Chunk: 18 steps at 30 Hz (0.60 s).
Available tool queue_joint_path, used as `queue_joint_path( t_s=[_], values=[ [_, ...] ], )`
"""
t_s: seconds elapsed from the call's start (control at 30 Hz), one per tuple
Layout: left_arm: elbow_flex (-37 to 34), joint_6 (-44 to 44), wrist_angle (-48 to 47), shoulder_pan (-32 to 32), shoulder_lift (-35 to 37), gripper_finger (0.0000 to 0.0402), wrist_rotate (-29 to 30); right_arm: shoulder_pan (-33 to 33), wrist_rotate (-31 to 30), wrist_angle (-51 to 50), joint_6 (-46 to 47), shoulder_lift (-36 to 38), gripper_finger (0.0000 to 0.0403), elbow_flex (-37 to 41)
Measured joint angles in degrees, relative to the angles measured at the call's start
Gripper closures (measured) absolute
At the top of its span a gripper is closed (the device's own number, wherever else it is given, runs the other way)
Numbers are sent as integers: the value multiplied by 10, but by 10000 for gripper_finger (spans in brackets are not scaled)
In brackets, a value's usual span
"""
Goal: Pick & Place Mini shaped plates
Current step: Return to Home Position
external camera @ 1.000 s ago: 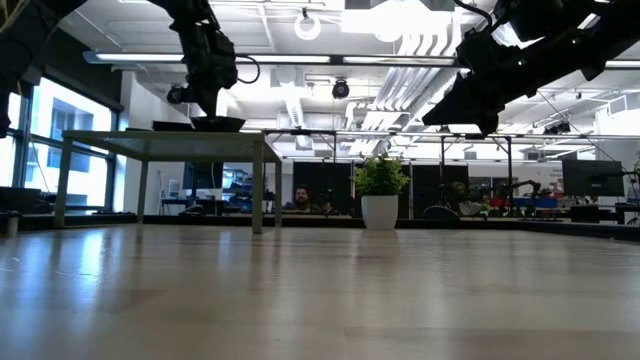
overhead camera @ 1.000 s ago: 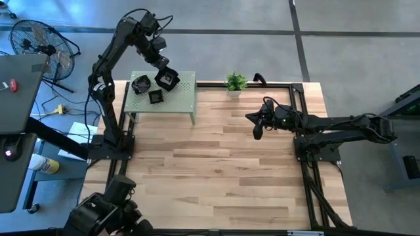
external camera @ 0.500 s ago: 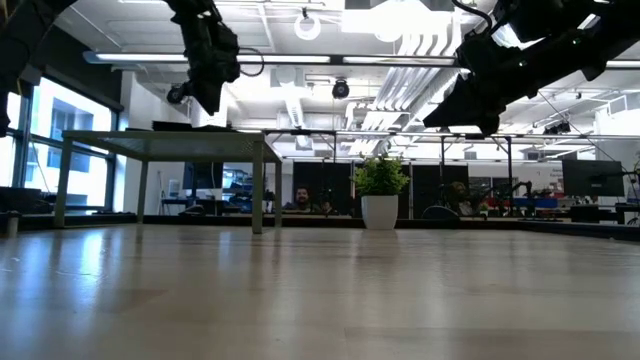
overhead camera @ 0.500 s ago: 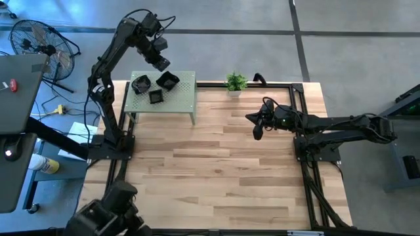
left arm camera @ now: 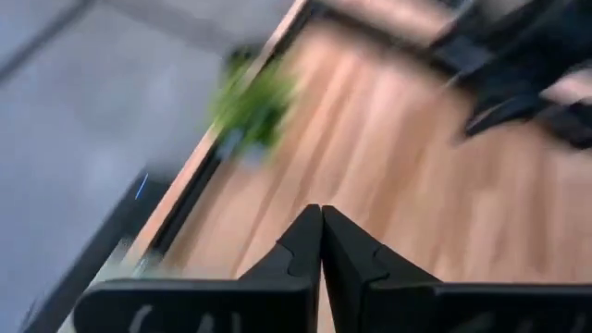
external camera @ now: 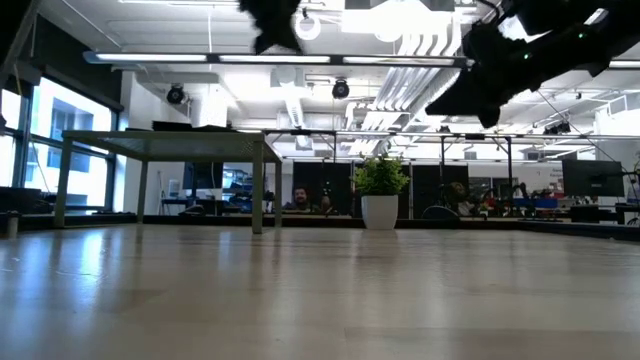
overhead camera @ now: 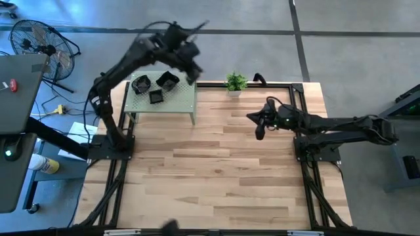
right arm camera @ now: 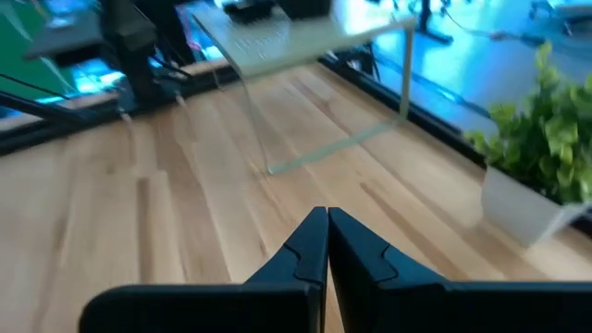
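Observation:
Three glossy black mini plates lie flat on a pale green perforated stand [overhead camera: 187, 98] at the table's far left: one [overhead camera: 140, 84], one [overhead camera: 167, 80] and a square one [overhead camera: 156, 96]. My left gripper [overhead camera: 192, 68], blurred, hangs in the air past the stand's right end, between the stand and the potted plant. Its wrist view shows its fingers shut [left arm camera: 321, 227] and holding nothing. My right gripper [overhead camera: 257, 127] hovers above the table's right half, shut [right arm camera: 327, 227] and empty. The right wrist view shows the stand [right arm camera: 277, 42] and plates [right arm camera: 250, 9] farther off.
A small green potted plant [overhead camera: 235, 82] stands at the table's far edge, near the left gripper. Black frame rails [overhead camera: 300, 98] run along the table's far and right sides. Bare wooden tabletop [overhead camera: 210, 177] spreads in front. In the low view a person [external camera: 301, 198] sits far behind.
My left gripper rose from the black plate on the stand's right part, then swung quickly toward the table's right, toward the plant. That plate stayed lying on the stand. The right arm barely moved.

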<state>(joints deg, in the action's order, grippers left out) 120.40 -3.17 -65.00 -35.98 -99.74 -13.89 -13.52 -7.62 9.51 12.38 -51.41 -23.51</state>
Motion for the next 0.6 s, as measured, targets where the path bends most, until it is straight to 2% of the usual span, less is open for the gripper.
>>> queue_joint_path(
  t_s=[0.07,0.2,0.37,0.6],
  values=[
    [-21,11,88,43,1,395,-1,0,12,-3,-11,23,396,0],
    [-95,34,216,106,-1,400,47,0,36,-36,-23,82,396,0],
    [-204,57,368,159,-1,400,80,0,65,-112,-21,156,396,0],
    [-340,123,545,212,8,401,131,0,72,-180,-20,222,396,0]
  ],
)
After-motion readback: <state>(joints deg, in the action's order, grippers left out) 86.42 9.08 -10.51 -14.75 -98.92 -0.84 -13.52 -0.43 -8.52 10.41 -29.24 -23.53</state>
